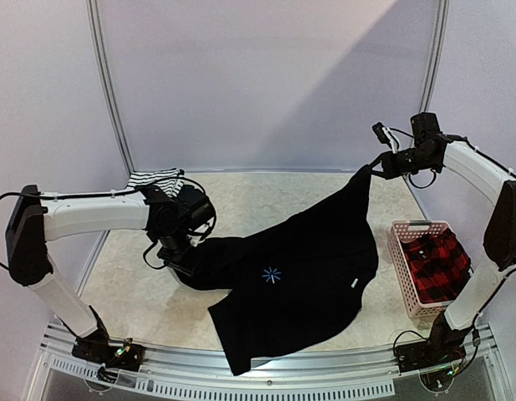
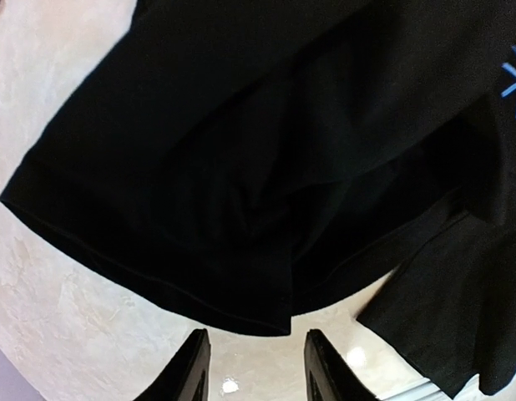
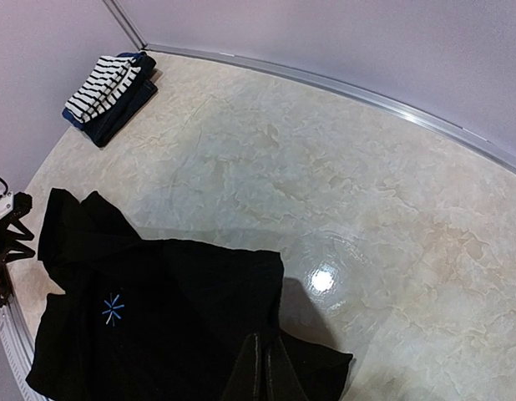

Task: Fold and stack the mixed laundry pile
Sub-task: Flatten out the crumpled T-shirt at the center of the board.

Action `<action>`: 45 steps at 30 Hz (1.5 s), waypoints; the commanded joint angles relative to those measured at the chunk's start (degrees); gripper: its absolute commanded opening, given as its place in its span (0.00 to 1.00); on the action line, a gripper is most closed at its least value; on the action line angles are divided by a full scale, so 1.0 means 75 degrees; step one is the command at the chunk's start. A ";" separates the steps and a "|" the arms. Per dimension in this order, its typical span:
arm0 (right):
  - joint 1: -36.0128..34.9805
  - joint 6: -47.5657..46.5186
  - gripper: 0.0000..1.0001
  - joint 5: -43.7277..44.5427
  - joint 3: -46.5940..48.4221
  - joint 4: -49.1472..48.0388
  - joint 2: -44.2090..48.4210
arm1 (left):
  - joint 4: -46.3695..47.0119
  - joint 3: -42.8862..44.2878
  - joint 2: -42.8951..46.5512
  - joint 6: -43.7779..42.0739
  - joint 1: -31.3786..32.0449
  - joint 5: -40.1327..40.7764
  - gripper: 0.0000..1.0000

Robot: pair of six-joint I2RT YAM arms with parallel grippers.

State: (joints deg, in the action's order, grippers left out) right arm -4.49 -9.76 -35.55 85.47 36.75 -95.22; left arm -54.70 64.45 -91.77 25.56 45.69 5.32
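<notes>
**Black shirt held up by one corner over the tabletop**

Right claw (image 3: 262,355) high at the right rear, pinched fully shut on a corner of the black shirt (image 1: 304,267). From that corner, cloth sloping down in a taut, narrowing strip to the tabletop (image 1: 266,196). Remainder of the shirt spread flat and rumpled across the middle and front, lowest flap reaching the front rim. Small blue star mark (image 1: 272,274) face up near the middle of the cloth, also visible from both wrist cameras.

Left claw (image 2: 256,342) low at the shirt's left edge, fingers parted to a moderate gap with nothing between them. Black hem just beyond the fingertips, bare marbled tabletop below and between the fingers. No telling from these views whether either finger touches the cloth.

At the rear left corner, a folded black-and-white striped tank top (image 3: 103,83) lying on top of a folded navy piece (image 3: 124,113), the two forming a small stack well apart from the black shirt. From above, the striped top and a bit of the navy piece showing, partly hidden behind the left arm.

On the right side, a pink basket (image 1: 421,226) standing near the shirt's right edge, with a red-black plaid shirt (image 1: 437,261) bunched inside, unfolded.
</notes>
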 commanded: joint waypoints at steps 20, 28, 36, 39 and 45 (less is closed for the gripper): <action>0.0004 -0.0093 0.00 -0.0095 -0.0121 -0.0105 0.0015 | 0.0284 -0.0044 -0.1150 0.0034 0.0224 -0.0161 0.28; 0.0001 -0.0070 0.00 -0.0097 -0.0134 -0.0111 0.0027 | 0.0276 -0.0055 -0.1126 -0.0018 0.0270 0.0040 0.21; 0.0001 -0.0064 0.00 -0.0087 -0.0146 -0.0109 0.0037 | 0.0343 0.0069 -0.0999 -0.0199 0.0271 0.0242 0.00; 0.0001 -0.0058 0.00 -0.0071 -0.0081 -0.0070 0.0062 | 0.0028 0.0410 -0.0738 -0.0342 0.0262 0.0582 0.00; -0.0005 -0.0082 0.00 0.0032 0.0331 0.0140 0.0177 | -0.1018 0.1336 0.0180 -0.0781 0.0007 0.1671 0.00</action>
State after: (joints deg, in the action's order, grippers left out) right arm -4.49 -9.93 -35.66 85.01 36.91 -95.22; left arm -57.08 69.47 -96.62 22.50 46.87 11.49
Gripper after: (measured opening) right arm 0.008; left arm 0.008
